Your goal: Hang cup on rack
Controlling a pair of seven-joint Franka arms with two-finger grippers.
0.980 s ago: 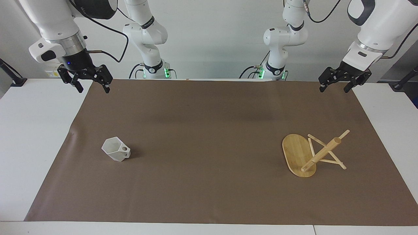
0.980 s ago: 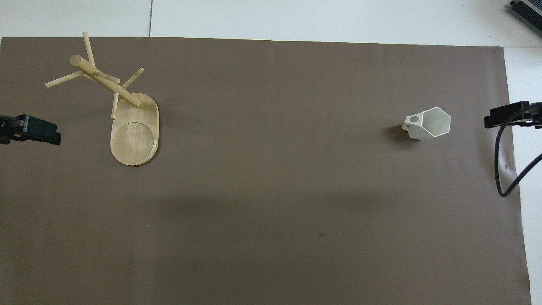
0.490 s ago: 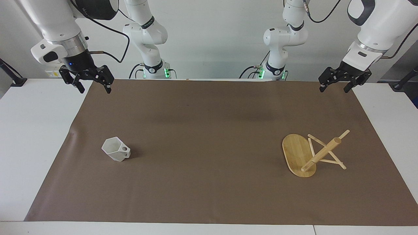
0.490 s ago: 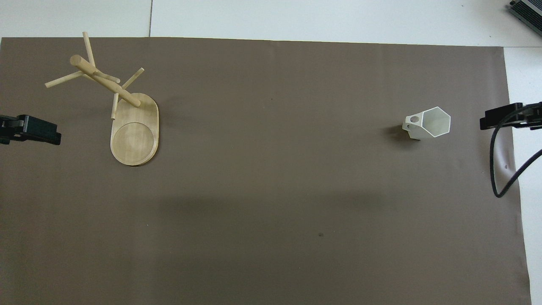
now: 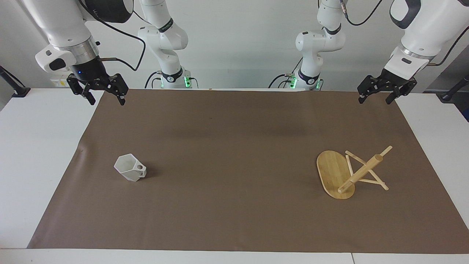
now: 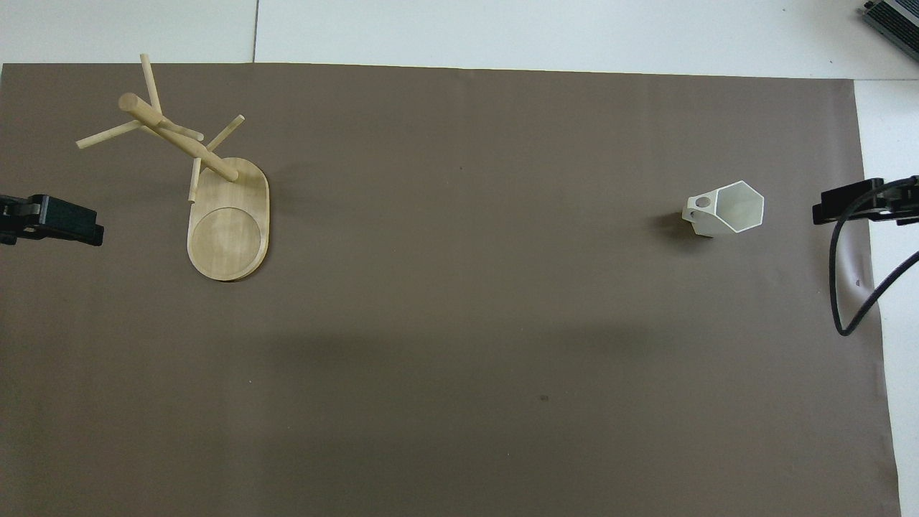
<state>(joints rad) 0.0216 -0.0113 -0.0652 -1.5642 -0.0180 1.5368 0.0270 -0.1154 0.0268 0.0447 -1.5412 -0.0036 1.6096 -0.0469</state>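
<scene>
Hovering with jaws spread, empty: right gripper (image 5: 103,98) and left gripper (image 5: 377,97) over opposite ends of the mat (image 5: 234,205). Cup (image 5: 130,167) upright toward the right arm's end, handle facing the rack (image 5: 348,173), well apart; rack pole upright.

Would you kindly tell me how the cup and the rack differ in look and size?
The cup is white and faceted; the rack is light bamboo with a pole and thin pegs. The rack is larger than the cup. Both stand on the brown mat, untouched.
</scene>
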